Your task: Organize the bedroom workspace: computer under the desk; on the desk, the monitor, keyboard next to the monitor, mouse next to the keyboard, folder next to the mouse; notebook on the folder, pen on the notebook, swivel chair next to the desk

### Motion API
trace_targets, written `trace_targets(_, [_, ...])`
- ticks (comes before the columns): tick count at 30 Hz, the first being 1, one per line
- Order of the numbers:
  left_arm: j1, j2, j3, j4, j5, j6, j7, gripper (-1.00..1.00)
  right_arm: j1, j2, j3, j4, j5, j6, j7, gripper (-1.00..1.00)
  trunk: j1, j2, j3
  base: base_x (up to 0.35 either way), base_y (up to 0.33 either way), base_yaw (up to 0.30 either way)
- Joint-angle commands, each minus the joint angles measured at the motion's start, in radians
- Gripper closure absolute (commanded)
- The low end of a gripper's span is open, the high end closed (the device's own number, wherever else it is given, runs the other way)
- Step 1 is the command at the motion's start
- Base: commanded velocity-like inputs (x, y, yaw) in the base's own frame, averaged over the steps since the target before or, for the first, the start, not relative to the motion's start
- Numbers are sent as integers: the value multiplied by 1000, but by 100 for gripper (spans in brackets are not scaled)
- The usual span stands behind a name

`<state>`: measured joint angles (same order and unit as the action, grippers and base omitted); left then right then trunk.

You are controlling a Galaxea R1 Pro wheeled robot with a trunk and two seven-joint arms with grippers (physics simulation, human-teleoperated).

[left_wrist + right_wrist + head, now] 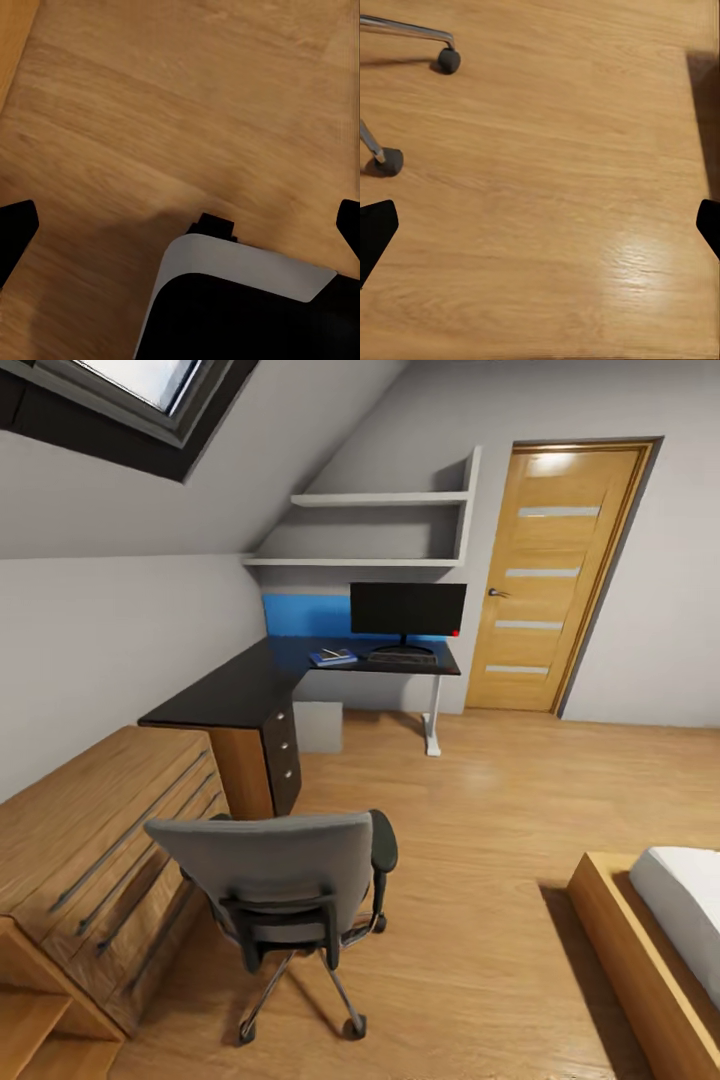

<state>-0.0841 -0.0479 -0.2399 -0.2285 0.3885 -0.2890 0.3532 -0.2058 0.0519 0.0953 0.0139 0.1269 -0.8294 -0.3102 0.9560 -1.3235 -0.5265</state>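
Note:
The swivel chair (275, 870) stands on the floor in front of me with its back toward me, beside the chest and short of the desk (240, 690). On the desk's far wing the monitor (408, 610) stands with the keyboard (402, 657) in front of it. Left of the keyboard lies the blue folder (332, 658) with a small grey notebook (338, 654) on it. Pen and mouse are too small to make out. The grey computer (318, 726) sits under the desk. My left gripper (181, 225) and right gripper (541, 229) both hang open over bare floor.
A light-wood chest of drawers (90, 840) fills the left side. A bed (660, 940) stands at the lower right, and an oak door (555, 575) at the back. Chair casters (448, 60) lie near my right gripper. My own base (225, 300) shows below the left one.

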Motion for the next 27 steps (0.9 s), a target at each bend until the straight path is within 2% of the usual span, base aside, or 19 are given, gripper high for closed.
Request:
trace_targets(1, [0,0,-9,0,7,-3,6,-100,-1,0,7,1,5,0,-10,-100,0,-1,-1,-13,150,-300])
trace_targets(14, [0,0,-9,0,7,-3,6,-100,-1,0,7,1,5,0,-10,-100,0,-1,-1,-52,245,-295])
trace_targets(27, [0,0,-9,0,7,-3,6,-100,-1,0,10,3,8,0,-9,-100,0,-1,-1,-29,44,-60])
